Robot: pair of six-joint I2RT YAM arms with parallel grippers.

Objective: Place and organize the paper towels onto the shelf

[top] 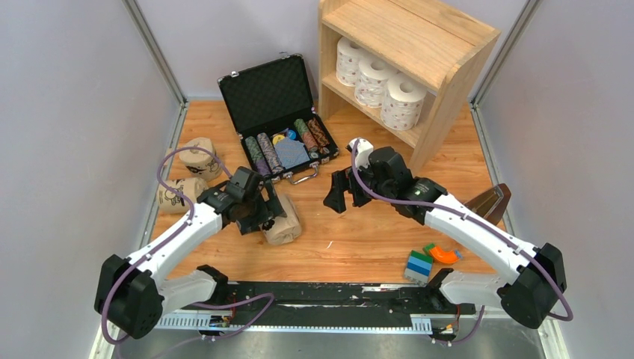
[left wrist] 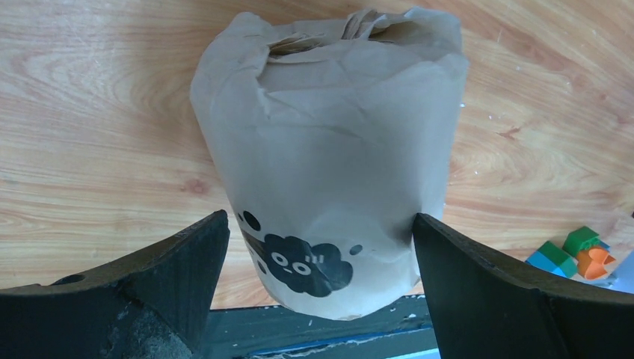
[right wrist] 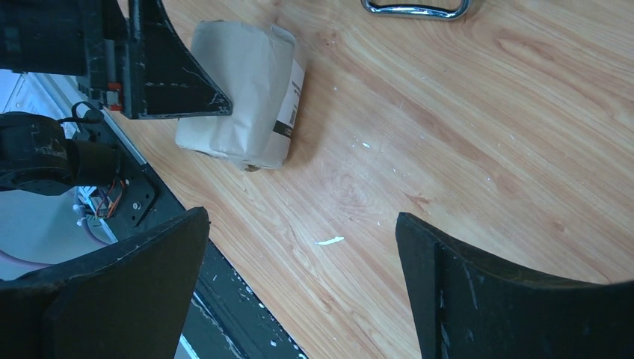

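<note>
At about eight o'clock from the table's (top: 374, 239) middle in the top view, a tan-wrapped roll (top: 284, 226) lies on its side on the wood. The left gripper (left wrist: 320, 224) straddles it with its jaws spread wide, one finger close along each flank; the left wrist view shows a sliver of wood between the left finger and the wrapper. Two more tan rolls (top: 196, 155) (top: 178, 196) sit together at nine o'clock. At one o'clock, three white rolls (top: 349, 61) (top: 374, 81) (top: 404, 101) stand in a row on the inner board of the shelf (top: 411, 30). The right gripper (right wrist: 303, 217) hovers over bare wood near the middle, jaws spread and holding nothing. At eleven o'clock, the black case (top: 265, 93) lies open, with chip rows (top: 269, 153) inside
</note>
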